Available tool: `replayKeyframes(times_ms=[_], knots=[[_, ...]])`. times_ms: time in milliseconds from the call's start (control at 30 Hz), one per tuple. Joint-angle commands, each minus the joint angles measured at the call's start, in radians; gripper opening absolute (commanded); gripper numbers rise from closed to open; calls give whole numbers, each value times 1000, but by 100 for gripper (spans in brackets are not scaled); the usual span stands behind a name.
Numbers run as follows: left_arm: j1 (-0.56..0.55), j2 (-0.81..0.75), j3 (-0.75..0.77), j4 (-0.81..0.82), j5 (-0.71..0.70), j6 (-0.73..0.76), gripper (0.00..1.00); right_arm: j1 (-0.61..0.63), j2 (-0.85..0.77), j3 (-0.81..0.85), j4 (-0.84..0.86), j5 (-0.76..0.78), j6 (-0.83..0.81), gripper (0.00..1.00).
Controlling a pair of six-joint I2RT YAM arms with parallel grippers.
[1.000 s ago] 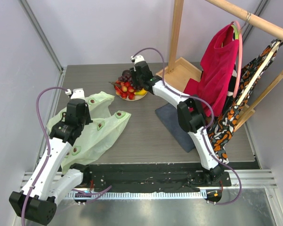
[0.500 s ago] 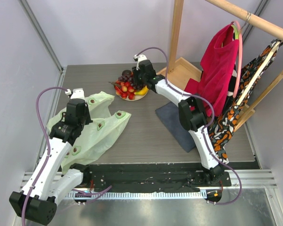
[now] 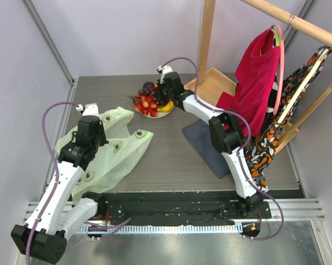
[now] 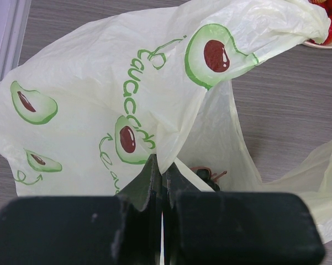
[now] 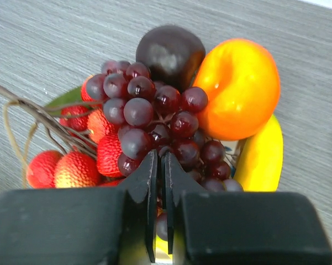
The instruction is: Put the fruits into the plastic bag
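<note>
The fruits lie heaped on a small plate (image 3: 167, 112) at the back of the table: a dark purple grape bunch (image 5: 149, 116), an orange (image 5: 240, 88), a banana (image 5: 262, 157), a dark round fruit (image 5: 170, 52) and red lychees (image 5: 77, 165). My right gripper (image 5: 161, 160) is down in the grape bunch, its jaws pinched almost together on it. The pale green plastic bag (image 3: 113, 146) with avocado prints lies at the left. My left gripper (image 4: 162, 168) is shut on the bag's edge (image 4: 171, 149), holding the mouth up. Something dark with reddish stalks (image 4: 207, 175) lies inside.
A wooden rack (image 3: 207, 38) stands at the back right with a red cloth (image 3: 254, 83) and a patterned cloth (image 3: 276, 127) hanging from it. A dark grey mat (image 3: 201, 141) lies on the table beside the right arm. Walls close in the left and back.
My right gripper has shifted slightly over the plate and its jaws have closed in on the grape bunch. The left arm and the bag have not moved.
</note>
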Motion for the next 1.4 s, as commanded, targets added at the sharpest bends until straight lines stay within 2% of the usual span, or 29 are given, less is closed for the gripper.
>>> replayKeyframes(times_ms=[0, 333, 900, 1200, 1367], knots=[[7, -1, 3, 33, 9, 15, 0, -2, -109, -26, 98, -18, 11, 3], [10, -4, 4, 34, 17, 13, 0, -3, -145, -32, 208, -51, 79, 1], [11, -7, 3, 37, 37, 12, 0, 3, -264, -60, 279, -75, 90, 1], [10, -12, 0, 41, 52, 12, 0, 10, -457, -245, 356, -138, 94, 1], [10, -14, -2, 41, 61, 10, 0, 15, -617, -432, 396, -277, 96, 1]])
